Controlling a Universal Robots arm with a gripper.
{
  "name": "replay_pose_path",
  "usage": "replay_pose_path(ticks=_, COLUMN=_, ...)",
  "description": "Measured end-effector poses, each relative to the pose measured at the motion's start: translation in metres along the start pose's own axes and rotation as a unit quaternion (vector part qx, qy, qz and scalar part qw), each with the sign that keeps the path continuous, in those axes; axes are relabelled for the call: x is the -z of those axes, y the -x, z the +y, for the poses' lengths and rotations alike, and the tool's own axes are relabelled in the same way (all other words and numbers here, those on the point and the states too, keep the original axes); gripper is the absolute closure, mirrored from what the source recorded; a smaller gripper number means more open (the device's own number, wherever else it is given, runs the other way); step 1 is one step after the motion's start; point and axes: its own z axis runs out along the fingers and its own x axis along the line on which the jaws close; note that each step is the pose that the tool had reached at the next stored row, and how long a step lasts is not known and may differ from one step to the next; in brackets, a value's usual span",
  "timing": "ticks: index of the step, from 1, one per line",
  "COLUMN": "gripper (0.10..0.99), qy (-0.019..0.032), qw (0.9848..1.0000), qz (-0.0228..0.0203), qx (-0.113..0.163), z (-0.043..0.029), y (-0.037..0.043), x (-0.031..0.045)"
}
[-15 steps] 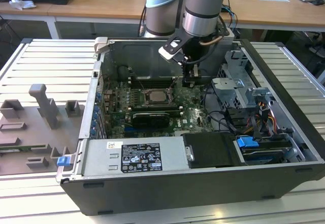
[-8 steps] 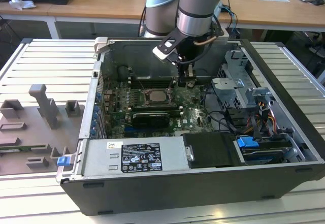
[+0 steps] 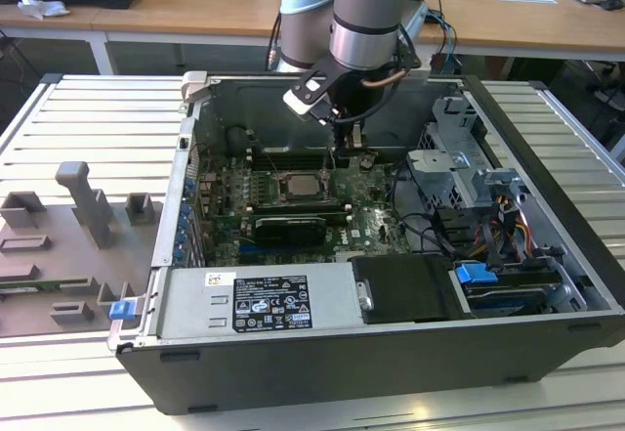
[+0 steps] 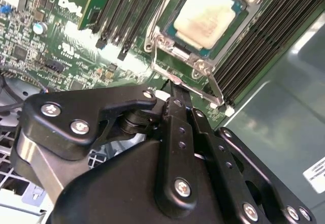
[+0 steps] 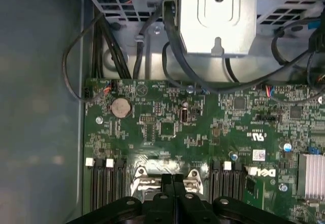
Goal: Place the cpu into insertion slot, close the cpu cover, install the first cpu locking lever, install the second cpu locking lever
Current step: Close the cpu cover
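The cpu [image 4: 208,13], a square chip with a pale beige face, lies flat in the insertion slot [image 4: 175,33] on the green board; in the exterior view the cpu [image 3: 299,186] is at the board's middle. The silvery cpu cover [image 4: 199,64] lies down around the chip like a frame. A thin wire locking lever [image 4: 217,89] runs along the socket's near edge. My gripper [image 4: 175,93] is shut, its black fingertips pressed together right at that lever with nothing seen between them. In the first wrist view the gripper [image 5: 173,179] stands between two metal socket corners.
Black memory slots [image 4: 264,36] flank the socket on both sides. A long black card [image 3: 285,228] lies in front of it, a power supply [image 3: 264,299] nearer still. Drive cage [image 3: 459,157] and cables [image 5: 177,56] crowd the exterior view's right. The case wall [image 4: 284,112] is close.
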Motion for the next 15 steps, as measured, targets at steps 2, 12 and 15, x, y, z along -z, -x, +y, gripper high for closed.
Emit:
replay_pose_path(ticks=2, gripper=0.98, qy=0.0, qw=1.0, qz=-0.0001, qx=0.0, z=-0.0042, y=-0.0001, x=-0.0001)
replay_pose_path(ticks=12, gripper=0.98, qy=0.0, qw=1.0, qz=-0.0008, qx=0.0, z=-0.0236, y=-0.0009, x=-0.0103)
replay_pose_path(ticks=15, gripper=0.98, qy=0.0, qw=1.0, qz=-0.0009, qx=0.001, z=-0.0272, y=-0.001, x=-0.0127)
